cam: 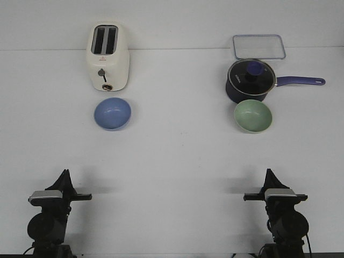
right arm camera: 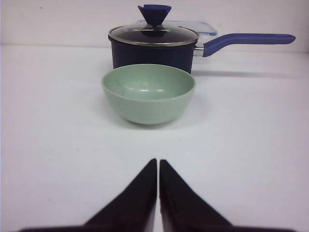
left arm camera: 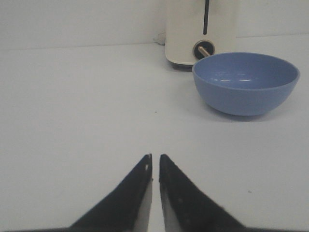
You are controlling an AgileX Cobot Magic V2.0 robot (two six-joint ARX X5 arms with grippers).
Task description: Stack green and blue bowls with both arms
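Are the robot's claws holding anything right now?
No. The left claw and right claw are both shut and empty. The blue bowl and green bowl sit untouched on the table.

**Bowl Positions**

We see the blue bowl (cam: pixel 112 113) upright and empty on the left half of the table, just in front of a toaster. We see the green bowl (cam: pixel 253 116) upright and empty on the right half, just in front of a saucepan. The two bowls stand well apart, unstacked.
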